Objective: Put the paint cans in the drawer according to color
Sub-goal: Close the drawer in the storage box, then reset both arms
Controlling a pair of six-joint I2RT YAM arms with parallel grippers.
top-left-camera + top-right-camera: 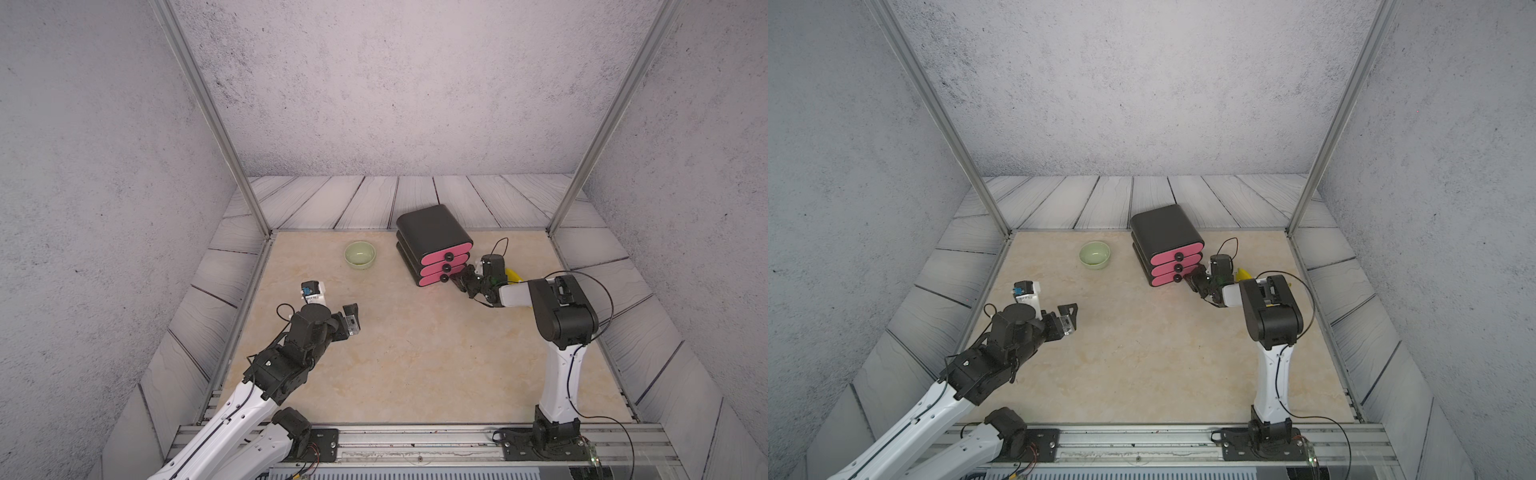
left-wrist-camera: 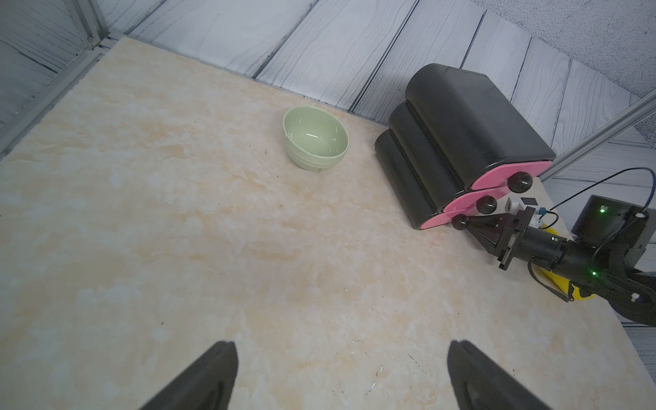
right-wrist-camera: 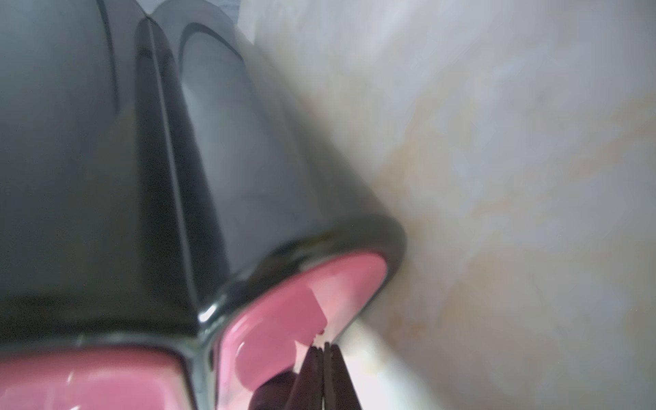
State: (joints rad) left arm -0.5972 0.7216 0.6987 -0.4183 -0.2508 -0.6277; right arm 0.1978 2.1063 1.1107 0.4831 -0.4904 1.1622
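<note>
At the left of the table [image 1: 415, 361], the left gripper [image 1: 332, 300] is held above the surface with its jaws spread wide. In the left wrist view its two black fingers [image 2: 209, 376] are seen far apart with only tabletop between them, and nothing is gripped. Further right and toward the back, a pale green bowl [image 1: 360, 266] is seen upright, well apart from both arms. To its right, the black chest of drawers [image 1: 432, 230] is placed near the back edge of the table, turned slightly so that its pink fronts face the front right. All three drawers are seen pushed in, each with a round black knob. The right gripper [image 1: 456, 281] is held low in front of the bottom drawer [image 1: 428, 281], with its tip at that drawer's knob [image 2: 461, 223]. Its jaws are pressed together: in the right wrist view the fingers [image 3: 310, 376] are shown flat against each other, with nothing caught between them. Whether the tip touches the knob cannot be told. Behind the right gripper, a yellow object [image 1: 514, 274] is partly hidden by the arm, and its kind cannot be made out
</note>
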